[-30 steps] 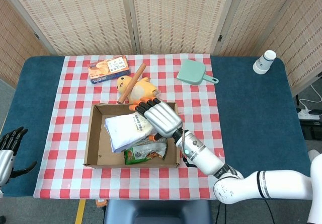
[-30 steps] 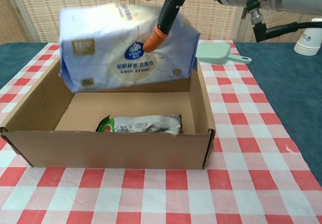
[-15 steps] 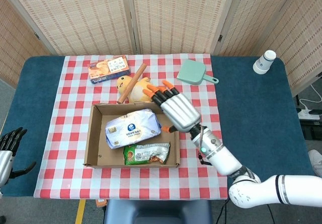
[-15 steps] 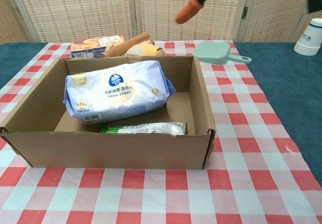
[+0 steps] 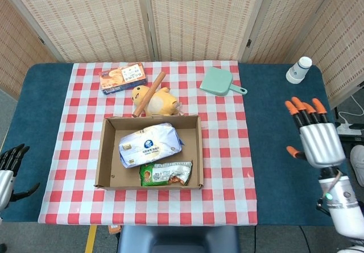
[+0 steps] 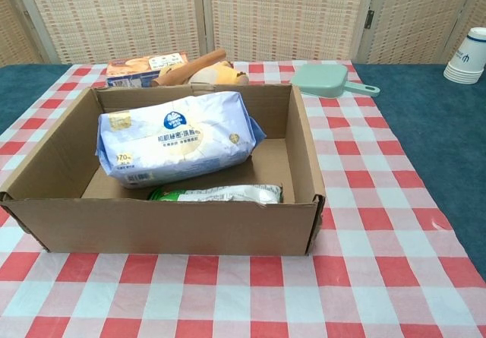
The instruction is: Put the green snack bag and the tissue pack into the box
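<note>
The cardboard box sits in the middle of the checked cloth. Inside it the blue and white tissue pack lies tilted, leaning on the green snack bag near the front wall. My right hand hovers far to the right over the blue table, fingers spread and holding nothing. My left hand shows at the left edge, dark fingers apart and empty. Neither hand appears in the chest view.
Behind the box lie a yellow plush duck, a wooden rolling pin, an orange snack box and a green dustpan. Stacked paper cups stand at the far right.
My right hand let go of the tissue pack, which dropped into the box behind the snack bag. The hand then pulled away to the right, out of the chest view.
</note>
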Tool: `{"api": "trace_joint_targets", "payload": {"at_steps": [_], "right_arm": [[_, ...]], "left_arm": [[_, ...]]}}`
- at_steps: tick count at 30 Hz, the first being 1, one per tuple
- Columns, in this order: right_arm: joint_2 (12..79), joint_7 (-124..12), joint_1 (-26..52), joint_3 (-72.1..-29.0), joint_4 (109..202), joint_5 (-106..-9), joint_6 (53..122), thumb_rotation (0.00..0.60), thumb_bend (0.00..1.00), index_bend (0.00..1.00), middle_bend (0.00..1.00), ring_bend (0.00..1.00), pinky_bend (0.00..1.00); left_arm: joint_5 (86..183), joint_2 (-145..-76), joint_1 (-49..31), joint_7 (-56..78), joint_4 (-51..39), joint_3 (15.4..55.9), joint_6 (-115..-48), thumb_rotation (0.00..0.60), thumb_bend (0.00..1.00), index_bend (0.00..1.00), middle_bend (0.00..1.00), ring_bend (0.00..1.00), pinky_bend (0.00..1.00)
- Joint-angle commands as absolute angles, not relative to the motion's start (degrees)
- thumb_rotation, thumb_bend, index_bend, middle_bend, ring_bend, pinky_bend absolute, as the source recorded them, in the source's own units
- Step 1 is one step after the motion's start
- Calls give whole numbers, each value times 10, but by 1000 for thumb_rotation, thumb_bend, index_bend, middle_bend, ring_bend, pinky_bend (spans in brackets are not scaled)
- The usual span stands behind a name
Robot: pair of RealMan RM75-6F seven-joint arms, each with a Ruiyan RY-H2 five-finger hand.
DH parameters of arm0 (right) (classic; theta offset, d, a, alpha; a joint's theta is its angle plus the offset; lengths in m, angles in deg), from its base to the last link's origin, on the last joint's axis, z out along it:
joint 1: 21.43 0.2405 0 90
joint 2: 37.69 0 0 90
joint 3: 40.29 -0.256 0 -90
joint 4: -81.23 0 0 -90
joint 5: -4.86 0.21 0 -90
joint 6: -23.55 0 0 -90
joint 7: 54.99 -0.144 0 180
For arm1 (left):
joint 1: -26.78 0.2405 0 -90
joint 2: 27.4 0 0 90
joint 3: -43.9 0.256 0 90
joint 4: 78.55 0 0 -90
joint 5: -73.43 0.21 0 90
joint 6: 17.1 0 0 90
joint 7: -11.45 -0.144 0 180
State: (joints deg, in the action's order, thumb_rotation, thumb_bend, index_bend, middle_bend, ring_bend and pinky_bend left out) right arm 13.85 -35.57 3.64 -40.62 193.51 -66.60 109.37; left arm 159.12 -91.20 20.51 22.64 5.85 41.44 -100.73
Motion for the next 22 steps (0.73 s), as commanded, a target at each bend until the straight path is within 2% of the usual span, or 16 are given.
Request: {"api": "trace_joint_targets", "payload": {"at_steps": [1, 5, 12, 22], "right_arm": [[171, -507, -72, -360, 1793, -735, 1175, 600, 0, 0, 0, 0, 0], [194, -564, -101, -360, 1731, -745, 1178, 600, 0, 0, 0, 0, 0], [214, -611, -114, -390, 1656, -762, 1183, 600, 0, 0, 0, 0, 0], [231, -634, -118, -411, 1616, -765, 1146, 600, 0, 0, 0, 0, 0]], "left_arm": [[1594, -912, 204, 223, 61, 416, -1007, 600, 201, 0, 0, 0, 74], [1598, -916, 201, 210, 66, 416, -1004, 600, 200, 0, 0, 0, 74], [1595, -921, 193, 187, 72, 417, -990, 600, 201, 0, 0, 0, 74], [1586, -927, 189, 172, 70, 416, -979, 600, 201, 0, 0, 0, 74]]}}
